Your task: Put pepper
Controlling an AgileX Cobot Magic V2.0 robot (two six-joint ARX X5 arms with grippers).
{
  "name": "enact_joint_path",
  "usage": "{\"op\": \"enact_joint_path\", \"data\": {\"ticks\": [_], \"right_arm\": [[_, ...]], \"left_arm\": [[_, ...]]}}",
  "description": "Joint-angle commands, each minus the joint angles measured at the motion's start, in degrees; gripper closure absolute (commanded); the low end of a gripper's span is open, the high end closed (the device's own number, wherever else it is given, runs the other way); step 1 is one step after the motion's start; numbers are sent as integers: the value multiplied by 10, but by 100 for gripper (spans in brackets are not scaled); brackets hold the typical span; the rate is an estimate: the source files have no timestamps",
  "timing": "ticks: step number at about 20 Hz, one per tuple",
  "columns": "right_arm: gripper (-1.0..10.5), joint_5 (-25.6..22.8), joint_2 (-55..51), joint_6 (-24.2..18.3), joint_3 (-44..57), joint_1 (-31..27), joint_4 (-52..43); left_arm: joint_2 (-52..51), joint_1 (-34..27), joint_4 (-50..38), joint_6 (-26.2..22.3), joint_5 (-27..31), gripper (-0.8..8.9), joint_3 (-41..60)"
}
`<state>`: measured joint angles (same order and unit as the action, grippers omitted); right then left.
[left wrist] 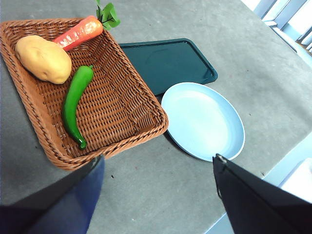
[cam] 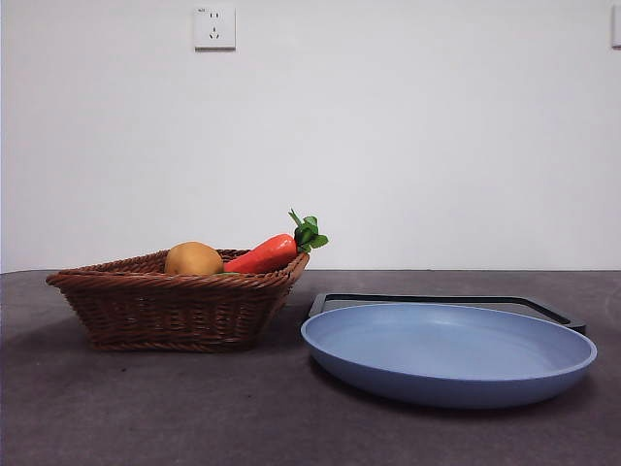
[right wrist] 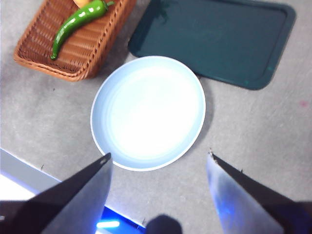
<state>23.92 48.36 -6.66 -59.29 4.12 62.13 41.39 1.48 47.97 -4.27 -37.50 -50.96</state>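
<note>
A: Grey table (left wrist: 161, 195), white wall — both hands, left hand (left wrist: 158, 183) and right hand (right wrist: 157, 183), gape wide, holding nothing.

B: Pepper (left wrist: 73, 105) lies in the basket (left wrist: 122, 141), beside the potato (left wrist: 43, 59).

A: Risk — slippery pepper skin; jaws could nudge that potato.

Your left arm's black two-jawed tool (left wrist: 158, 195) hangs high above the table, looking down, its jaws spread wide apart with nothing between them. Your right arm's black two-jawed tool (right wrist: 158, 195) is raised the same way, camera pointing down at the table, jaws likewise parted and holding nothing. Neither tool touches anything. In the front view you see no arm at all, so both are held up above that camera's field.
</note>
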Motion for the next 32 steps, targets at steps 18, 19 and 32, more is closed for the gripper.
{"op": "enact_joint_path", "data": {"ticks": [18,19,32], "right_arm": [[610,-3,432,8,-9,30,-167],[615,-5,447,8,-9,33,-177],[943,-18,525,10,-9,57,-219]], "left_arm": [[2,1,-3,0,-3,424,-8],[2,1,-3,0,-3,424,-8],[2,1,-3,0,0,424,-8]]}}
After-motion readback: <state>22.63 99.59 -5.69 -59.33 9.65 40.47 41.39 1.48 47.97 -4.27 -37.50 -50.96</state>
